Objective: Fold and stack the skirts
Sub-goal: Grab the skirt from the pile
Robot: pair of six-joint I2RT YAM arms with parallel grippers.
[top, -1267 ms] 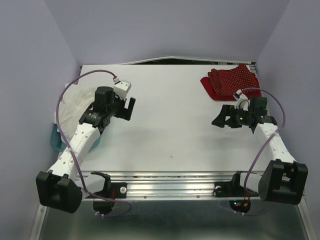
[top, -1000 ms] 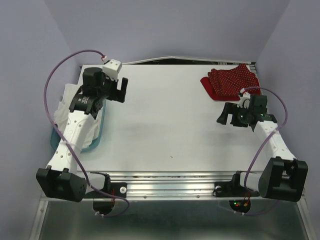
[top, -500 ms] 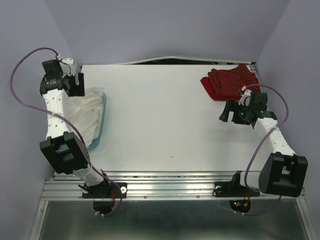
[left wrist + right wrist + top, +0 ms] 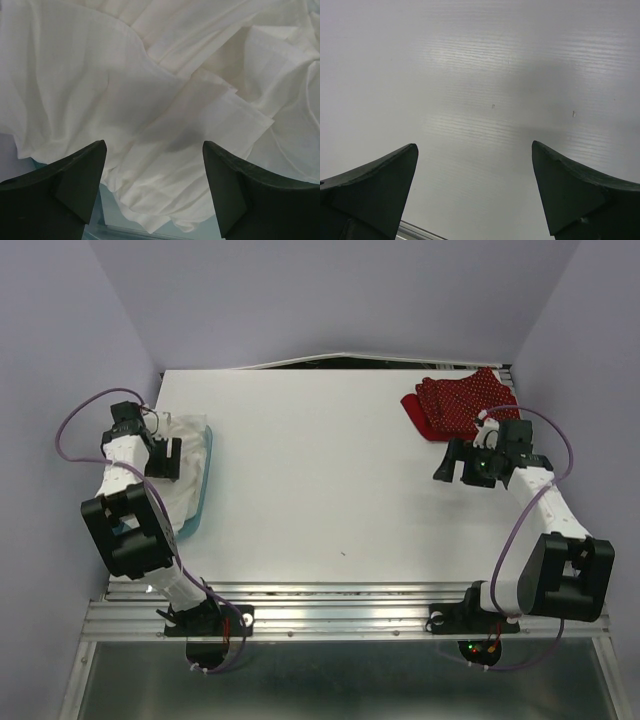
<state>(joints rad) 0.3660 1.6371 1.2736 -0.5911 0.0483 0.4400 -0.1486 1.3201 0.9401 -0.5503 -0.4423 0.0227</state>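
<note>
- Your left jaws hover spread and empty just over the white skirt [image 4: 100, 75], which lies crumpled in the teal tub [image 4: 203, 490] at the left edge of the desk [image 4: 330, 480].
- Your right jaws hang spread and empty above bare desk, near the red polka-dot skirt [image 4: 462, 402], which lies folded at the far right corner.

The white skirt [image 4: 188, 455] is seen bunched and creased, its soft pleats piled in a teal tub [image 4: 204, 480] at the left edge of the counter [image 4: 320, 480]. The red skirt [image 4: 462, 403], dotted white, is laid folded at the far right corner, well apart.
</note>
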